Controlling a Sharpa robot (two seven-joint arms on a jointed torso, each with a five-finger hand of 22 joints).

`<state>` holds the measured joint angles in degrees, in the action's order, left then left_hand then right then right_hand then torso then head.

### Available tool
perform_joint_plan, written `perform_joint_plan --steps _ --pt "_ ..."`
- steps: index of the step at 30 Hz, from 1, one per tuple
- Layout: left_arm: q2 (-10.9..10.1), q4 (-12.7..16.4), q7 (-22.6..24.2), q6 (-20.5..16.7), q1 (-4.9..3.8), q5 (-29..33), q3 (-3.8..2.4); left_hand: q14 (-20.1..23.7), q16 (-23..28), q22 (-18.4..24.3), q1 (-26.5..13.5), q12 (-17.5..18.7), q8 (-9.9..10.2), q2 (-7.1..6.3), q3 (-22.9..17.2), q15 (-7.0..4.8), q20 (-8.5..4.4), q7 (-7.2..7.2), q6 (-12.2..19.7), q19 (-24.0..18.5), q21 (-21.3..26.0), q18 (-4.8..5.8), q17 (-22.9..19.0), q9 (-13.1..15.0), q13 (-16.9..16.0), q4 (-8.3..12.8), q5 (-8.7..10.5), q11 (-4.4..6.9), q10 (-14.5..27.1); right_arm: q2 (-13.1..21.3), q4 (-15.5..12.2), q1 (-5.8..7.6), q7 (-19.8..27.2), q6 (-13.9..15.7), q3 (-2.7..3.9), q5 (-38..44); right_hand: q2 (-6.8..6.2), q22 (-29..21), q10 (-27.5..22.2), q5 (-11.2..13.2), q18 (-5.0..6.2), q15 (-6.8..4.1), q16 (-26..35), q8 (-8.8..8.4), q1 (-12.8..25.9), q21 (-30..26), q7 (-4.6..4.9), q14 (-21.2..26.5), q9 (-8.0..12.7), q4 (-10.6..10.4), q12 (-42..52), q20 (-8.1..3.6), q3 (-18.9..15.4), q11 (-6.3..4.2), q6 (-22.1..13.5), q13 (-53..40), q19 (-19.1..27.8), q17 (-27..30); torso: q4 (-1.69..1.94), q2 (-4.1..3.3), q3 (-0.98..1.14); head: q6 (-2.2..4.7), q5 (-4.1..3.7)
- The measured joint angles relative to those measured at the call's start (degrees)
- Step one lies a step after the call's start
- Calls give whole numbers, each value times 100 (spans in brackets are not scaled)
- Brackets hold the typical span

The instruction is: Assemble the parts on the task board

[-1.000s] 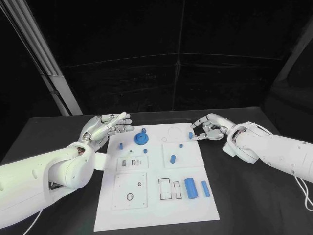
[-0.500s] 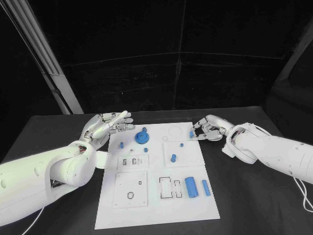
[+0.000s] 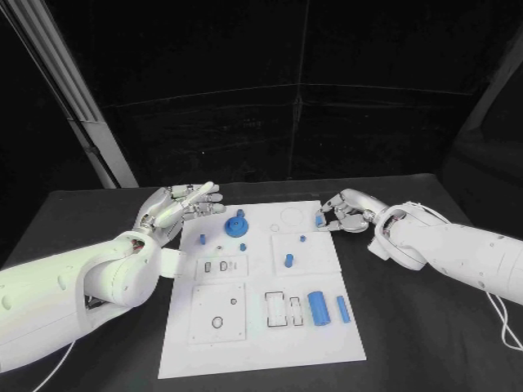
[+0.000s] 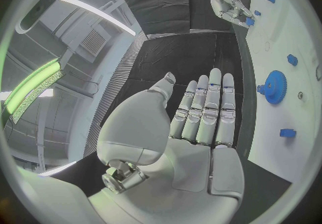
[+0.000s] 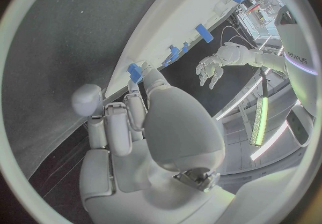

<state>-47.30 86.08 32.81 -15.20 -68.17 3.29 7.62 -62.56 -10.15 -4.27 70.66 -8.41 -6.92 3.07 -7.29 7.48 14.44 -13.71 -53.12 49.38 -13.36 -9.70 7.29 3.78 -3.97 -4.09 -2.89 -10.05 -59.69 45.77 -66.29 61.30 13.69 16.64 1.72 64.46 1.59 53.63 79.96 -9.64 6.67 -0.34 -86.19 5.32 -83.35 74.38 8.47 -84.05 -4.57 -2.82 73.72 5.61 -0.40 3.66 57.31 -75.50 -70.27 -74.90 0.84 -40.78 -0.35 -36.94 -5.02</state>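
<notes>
Right hand (image 3: 341, 211) is pinching a small blue peg (image 3: 320, 220) at the board's (image 3: 261, 347) far right edge, left hand (image 3: 179, 207) hovering open; peg looks light, rigid, slippery, best held by its sides.

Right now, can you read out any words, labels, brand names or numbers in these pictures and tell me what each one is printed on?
Dark lettering runs along the white left arm in the right wrist view; it seems to read "sharpa".
The white task board carries only outlines and cut-outs, no words or numbers.
The blue parts, such as the blue gear, carry no marking that can be read.
</notes>
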Motion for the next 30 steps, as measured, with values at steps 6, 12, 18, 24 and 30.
perform_joint_plan --steps 6,12,18,24,30 --pt "1 0 -11 15 0 0 0 0 0 0 0 0 0 0 0 0 0 0 0 0 0 0 0 0 0 0 0 0 0 -38 26 -2 -35 -1 0 30 58 32 0 62 0 -10 0 0 10 34 -13 -10 7 -9 17 -20 46 0 29 -137 -20 0 -13 4 1 8 11" --pt "-1 0 -22 28 0 0 0 0 0 -1 0 0 0 0 0 0 0 21 21 0 0 0 -1 0 5 0 0 0 0 -60 56 -2 -62 -1 0 63 100 53 0 101 0 -30 -2 0 26 34 -35 11 11 17 19 -19 121 0 148 -167 -62 0 -18 7 3 -24 16" --pt "-3 0 -28 35 0 0 0 0 0 -1 0 0 0 0 0 0 0 21 21 0 0 0 -1 0 4 0 0 0 0 -86 77 -2 -82 -1 0 90 132 53 0 157 0 -30 -22 -1 -5 34 -63 11 12 31 20 -19 165 0 183 -250 -62 -1 -25 10 3 -46 4" --pt "-4 2 -33 42 0 0 0 0 0 -2 0 0 0 0 0 0 0 21 21 0 0 1 -1 0 4 0 0 0 0 -110 101 -2 -102 -2 1 118 133 58 0 196 -1 -30 -22 0 -6 34 -44 11 12 31 21 -19 165 0 202 -249 -61 -4 -29 8 5 -46 12" --pt "-4 6 -40 51 0 0 0 0 0 -1 0 0 3 0 0 0 0 21 21 0 2 0 -1 0 4 0 0 0 0 -129 115 -2 -125 -9 1 144 133 57 0 229 -1 -51 -22 -1 -6 34 -44 -10 24 52 33 -19 185 0 201 -249 -61 -4 -34 1 9 -44 24"
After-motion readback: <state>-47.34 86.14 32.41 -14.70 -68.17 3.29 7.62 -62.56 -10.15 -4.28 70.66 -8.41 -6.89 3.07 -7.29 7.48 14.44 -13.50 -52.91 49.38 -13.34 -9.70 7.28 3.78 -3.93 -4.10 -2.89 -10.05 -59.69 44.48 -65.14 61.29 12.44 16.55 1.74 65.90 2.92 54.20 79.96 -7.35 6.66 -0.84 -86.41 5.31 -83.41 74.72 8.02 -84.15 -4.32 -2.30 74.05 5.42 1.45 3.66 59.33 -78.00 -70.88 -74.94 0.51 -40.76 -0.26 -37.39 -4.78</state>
